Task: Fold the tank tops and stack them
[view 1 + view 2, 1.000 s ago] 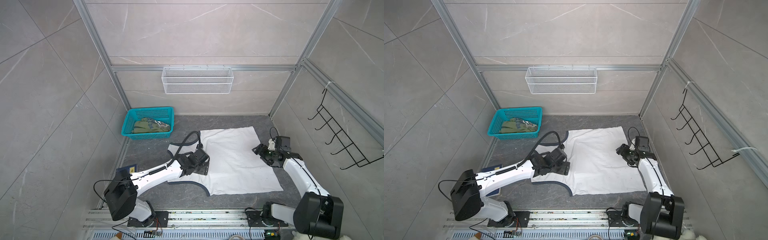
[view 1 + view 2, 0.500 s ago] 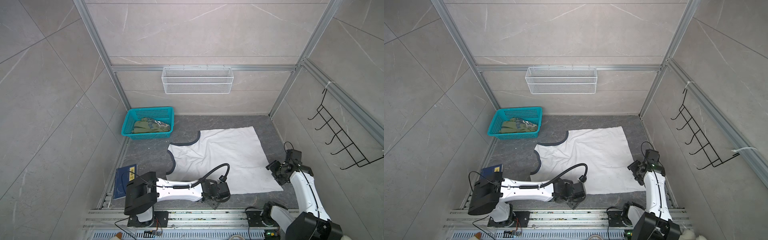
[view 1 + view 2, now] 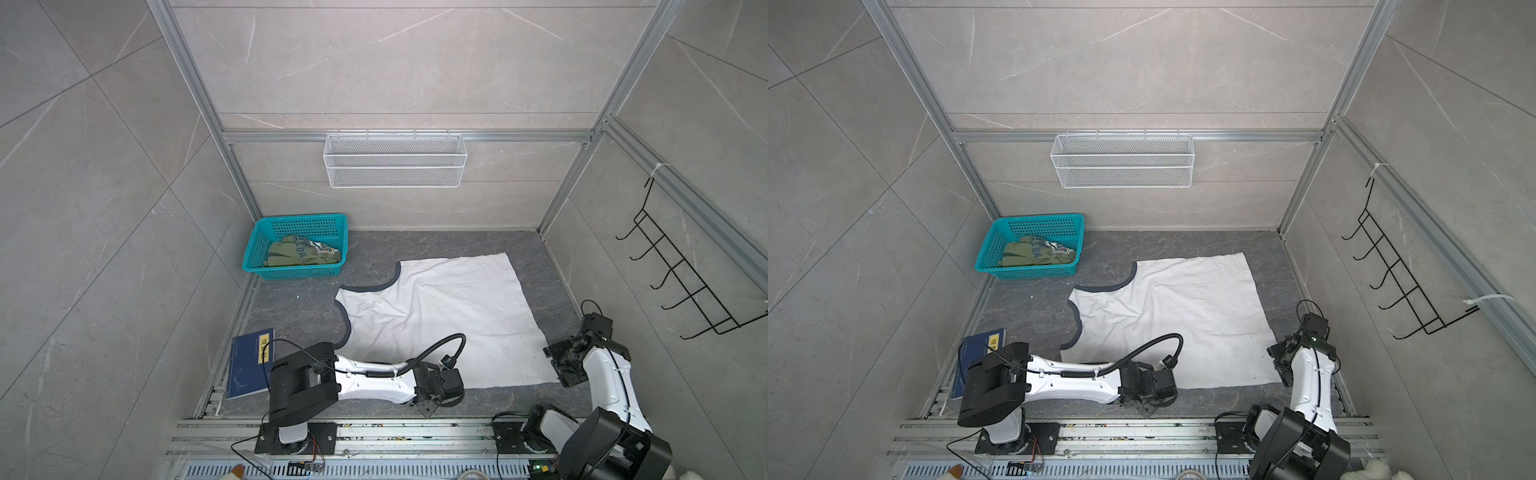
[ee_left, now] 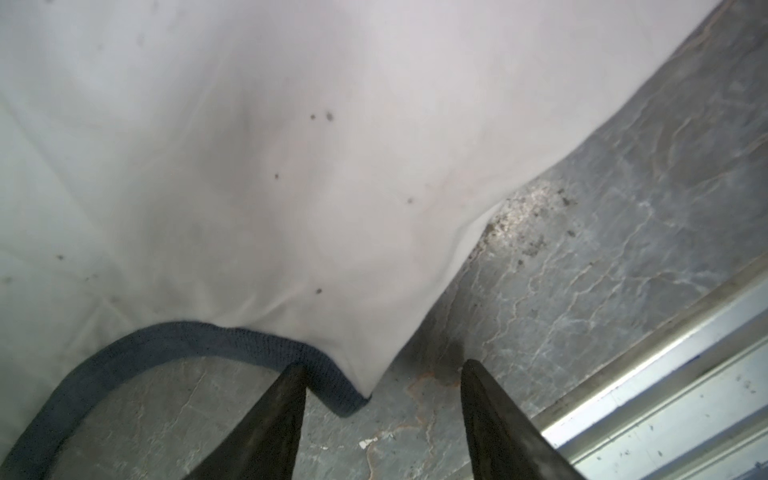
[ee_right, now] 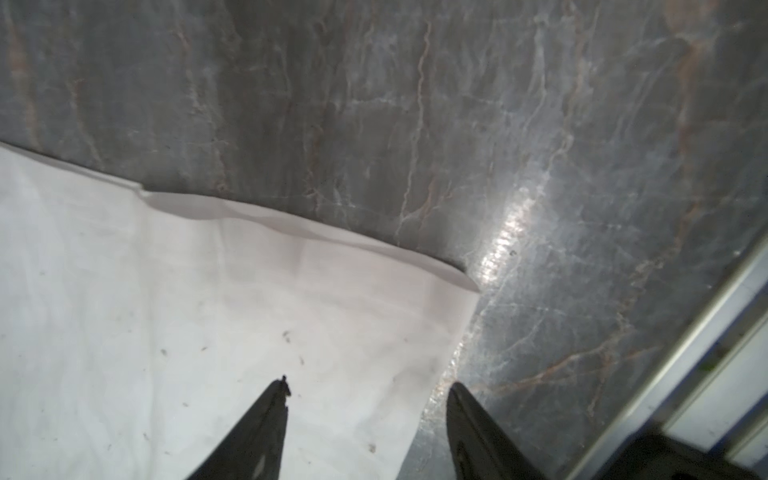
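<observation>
The white tank top (image 3: 436, 316) (image 3: 1167, 316) with navy trim lies spread flat on the grey floor in both top views. My left gripper (image 3: 432, 409) (image 4: 382, 365) is low at its near edge. It is open, and the navy-trimmed underarm corner (image 4: 340, 395) lies between the fingers (image 4: 286, 415), not pinched. My right gripper (image 3: 559, 365) (image 5: 369, 384) is open over the near right corner. The white hem edge (image 5: 436, 374) runs between its fingers. The olive green tank top (image 3: 299, 253) (image 3: 1034, 253) lies crumpled in the teal basket.
The teal basket (image 3: 299, 219) stands at the far left. A dark blue book (image 3: 249, 365) lies at the near left beside the left arm. A metal rail (image 3: 374, 428) runs along the front edge. A wire shelf (image 3: 395, 160) and a hook rack (image 3: 681, 282) hang on the walls.
Both grippers have left the left and right sides of the white top and come down to its near edge. Their jaws have narrowed a little. The top lies uncovered and flat.
</observation>
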You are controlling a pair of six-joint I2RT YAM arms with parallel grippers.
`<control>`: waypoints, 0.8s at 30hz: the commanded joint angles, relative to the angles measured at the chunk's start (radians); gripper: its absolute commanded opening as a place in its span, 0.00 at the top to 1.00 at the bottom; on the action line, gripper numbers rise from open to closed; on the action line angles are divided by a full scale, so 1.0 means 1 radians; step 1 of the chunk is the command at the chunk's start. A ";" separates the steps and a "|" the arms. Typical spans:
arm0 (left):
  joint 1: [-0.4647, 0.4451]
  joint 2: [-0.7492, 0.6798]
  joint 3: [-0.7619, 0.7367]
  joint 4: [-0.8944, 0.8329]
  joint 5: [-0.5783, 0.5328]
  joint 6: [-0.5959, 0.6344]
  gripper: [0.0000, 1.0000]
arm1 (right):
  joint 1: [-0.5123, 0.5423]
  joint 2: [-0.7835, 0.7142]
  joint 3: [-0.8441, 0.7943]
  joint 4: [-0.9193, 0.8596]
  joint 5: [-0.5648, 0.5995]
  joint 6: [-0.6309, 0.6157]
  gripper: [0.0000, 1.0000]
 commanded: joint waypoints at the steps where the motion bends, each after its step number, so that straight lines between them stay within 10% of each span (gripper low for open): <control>1: 0.010 0.014 0.013 0.022 -0.005 0.025 0.40 | -0.009 0.003 -0.013 -0.009 0.041 0.035 0.38; 24: 0.038 0.043 0.015 0.051 0.008 0.033 0.56 | -0.040 0.140 -0.029 0.067 0.067 0.066 0.61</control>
